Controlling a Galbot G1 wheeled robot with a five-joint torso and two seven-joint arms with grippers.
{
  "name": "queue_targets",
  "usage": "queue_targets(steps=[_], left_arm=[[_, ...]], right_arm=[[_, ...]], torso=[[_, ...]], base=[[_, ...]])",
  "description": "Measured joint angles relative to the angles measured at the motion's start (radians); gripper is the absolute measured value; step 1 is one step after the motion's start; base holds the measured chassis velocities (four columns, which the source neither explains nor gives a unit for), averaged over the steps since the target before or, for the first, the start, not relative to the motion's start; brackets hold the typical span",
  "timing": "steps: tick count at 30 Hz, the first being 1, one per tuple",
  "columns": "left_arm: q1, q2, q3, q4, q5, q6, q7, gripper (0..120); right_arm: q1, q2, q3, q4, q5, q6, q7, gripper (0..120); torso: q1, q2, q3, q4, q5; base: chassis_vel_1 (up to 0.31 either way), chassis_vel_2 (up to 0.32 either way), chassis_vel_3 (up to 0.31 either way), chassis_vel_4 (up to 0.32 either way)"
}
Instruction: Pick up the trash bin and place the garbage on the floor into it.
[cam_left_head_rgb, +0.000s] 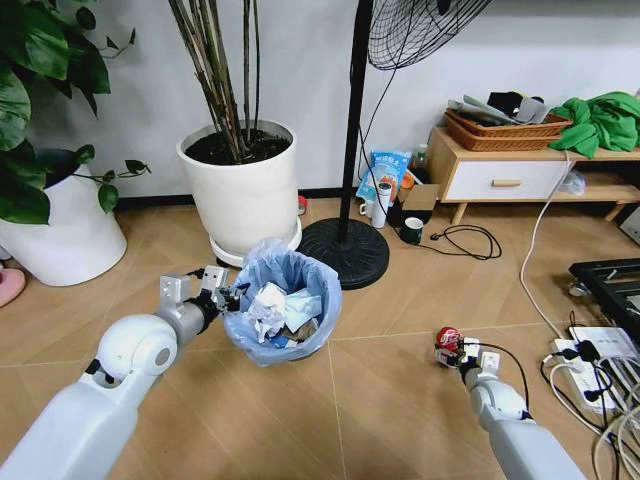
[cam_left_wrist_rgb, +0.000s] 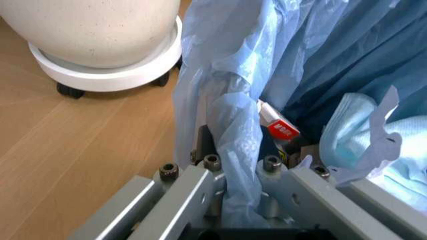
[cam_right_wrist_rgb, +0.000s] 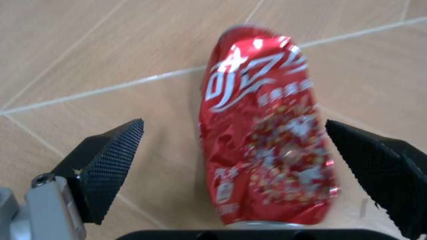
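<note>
glossy red can, crinkly plastic bag

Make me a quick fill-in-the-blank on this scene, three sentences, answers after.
1. The left pincer grips the rim of the ____ bin.
2. The right pincer is open around a crushed ____ can.
3. The can lies on the ____.

Answers: trash; red; floor

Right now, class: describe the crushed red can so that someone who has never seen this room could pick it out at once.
Start at the fan stand's round black base on the floor, then go toward the cables on the robot's right. There the right gripper straddles the crushed red can, its fingers open, one on each side. It is the only red, shiny, dented thing with white lettering lying on bare floor; the other litter sits in the trash bin.
</note>
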Motion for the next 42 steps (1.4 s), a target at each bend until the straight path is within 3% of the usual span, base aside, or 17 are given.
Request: queue_targets(steps=[2,7,17,19,21,23,26,30,42], left_arm=[[0.0,0.0,0.001,0.0,0.0,0.0,0.0,0],[0.0,0.009,0.002,0.0,-0.001,0.0,0.0,0],[-0.006,0.014,0.006,-0.001,-0.003,0.0,0.004,0],[-0.006,0.014,0.006,-0.001,-0.003,0.0,0.004,0],[-0.006,0.016,0.007,-0.001,-0.003,0.0,0.004,0],[-0.006,0.017,0.007,-0.001,-0.003,0.0,0.005,0],[-0.006,0.021,0.005,-0.002,-0.004,0.0,0.007,0],[-0.006,0.018,0.005,-0.003,-0.004,0.0,0.007,0],[-0.005,0.013,0.004,-0.004,-0.003,0.0,0.007,0]], right_arm=[[0.007,0.006,-0.003,-0.012,-0.002,0.001,0.0,100],[0.031,0.025,-0.013,-0.053,-0.006,0.004,0.0,84],[0.031,0.037,-0.017,-0.065,-0.013,0.01,0.014,42],[0.031,0.037,-0.018,-0.065,-0.013,0.01,0.015,41],[0.031,0.037,-0.019,-0.066,-0.015,0.011,0.016,29],[0.032,0.037,-0.019,-0.067,-0.015,0.012,0.017,27],[0.033,0.036,-0.023,-0.071,-0.019,0.018,0.017,11],[0.033,0.036,-0.024,-0.072,-0.019,0.021,0.018,0],[0.008,0.032,-0.006,0.001,-0.016,0.025,0.034,0]], torso=[[0.0,0.0,0.0,0.0,0.0001],[0.0,0.0,0.0,0.0,0.0001],[0.0,0.0,0.0,0.0,0.0],[0.0,0.0,0.0,0.0,0.0],[0.0,0.0,0.0,0.0,0.0001],[0.0,0.0,0.0,0.0,0.0001],[0.0,0.0,0.0,0.0001,-0.0002],[0.0,0.0,0.0,0.0,-0.0002],[0.0,0.0,0.0,0.0,0.0004]], base=[[0.0,0.0,0.0,0.0],[0.0,0.0,0.0,0.0],[0.0,0.0,0.0,0.0],[0.0,0.0,0.0,0.0],[0.0,0.0,0.0,0.0],[0.0,0.0,0.0,0.0],[0.0,0.0,0.0,0.0],[0.0,0.0,0.0,0.0],[0.0,0.0,0.0,0.0]])
